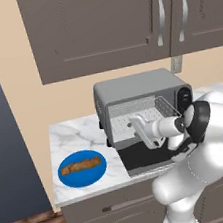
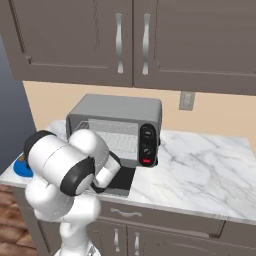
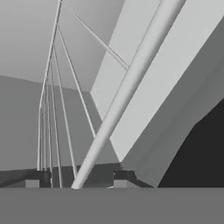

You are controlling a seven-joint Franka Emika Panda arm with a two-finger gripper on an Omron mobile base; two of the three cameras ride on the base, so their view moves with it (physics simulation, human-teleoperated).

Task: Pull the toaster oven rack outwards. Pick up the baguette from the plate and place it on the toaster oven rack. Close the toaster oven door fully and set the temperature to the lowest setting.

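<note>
On the marble tabletop (image 1: 76, 134), the baguette (image 1: 81, 165) lies on the blue plate (image 1: 67, 180) at left. Right of it, the hand (image 1: 132, 123) reaches into the toaster oven (image 1: 135, 87), fingers open on either side of the rack (image 1: 161, 107) front wire; the robot's body hides most of the lowered door (image 1: 140, 154).

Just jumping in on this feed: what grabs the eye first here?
The toaster oven sits mid-counter with its door dropped open, and the claw reaches into its mouth at the wire rack. Left of it, the baguette lies on the blue plate.
</note>
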